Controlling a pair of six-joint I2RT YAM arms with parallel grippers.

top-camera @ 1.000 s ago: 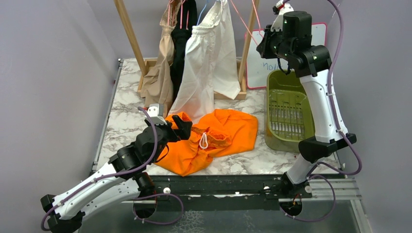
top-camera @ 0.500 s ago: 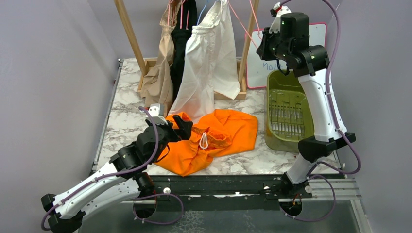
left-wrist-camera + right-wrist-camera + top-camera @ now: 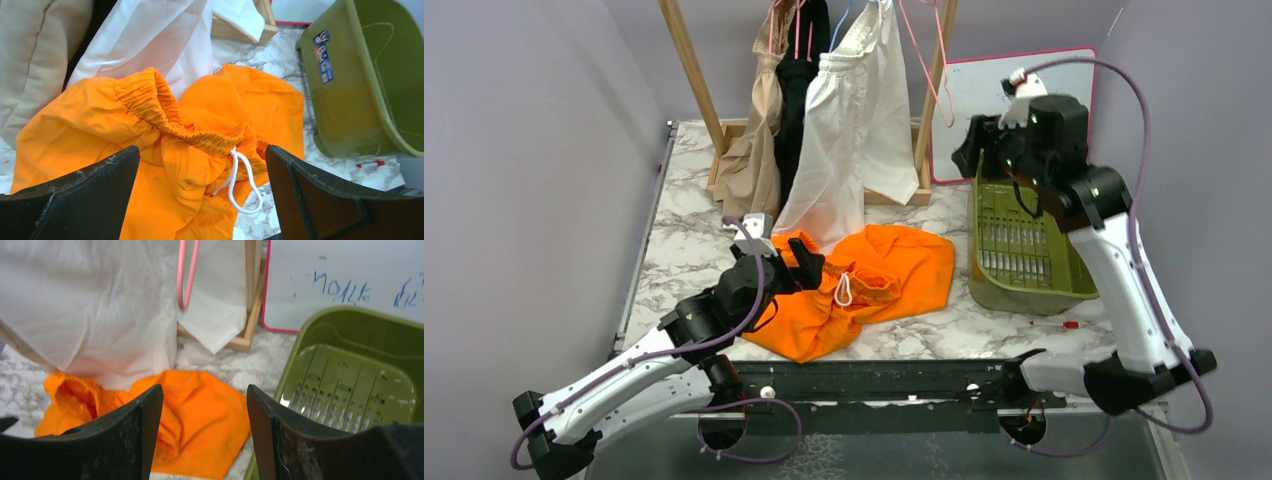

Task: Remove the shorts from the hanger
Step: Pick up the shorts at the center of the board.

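The orange shorts (image 3: 864, 285) lie crumpled on the marble table, white drawstring (image 3: 240, 180) showing. My left gripper (image 3: 799, 262) hovers open just over their waistband (image 3: 165, 150), fingers apart and not touching the cloth. Cream-white shorts (image 3: 854, 120), black shorts (image 3: 799, 100) and tan shorts (image 3: 754, 150) hang on the wooden rack. An empty pink hanger (image 3: 929, 60) dangles beside the cream pair (image 3: 90, 305). My right gripper (image 3: 976, 150) is open in the air by the basket, holding nothing, with the pink hanger (image 3: 186, 275) ahead of it.
A green plastic basket (image 3: 1024, 285) stands at the right of the table. A whiteboard (image 3: 984, 90) leans behind it. A small red pen (image 3: 1069, 324) lies near the front right. The rack's wooden base (image 3: 894, 195) and posts stand at the back.
My right gripper has opened, let go of the pink hanger, and dropped down and forward toward the basket. The hanger now hangs free. The left arm has barely moved.
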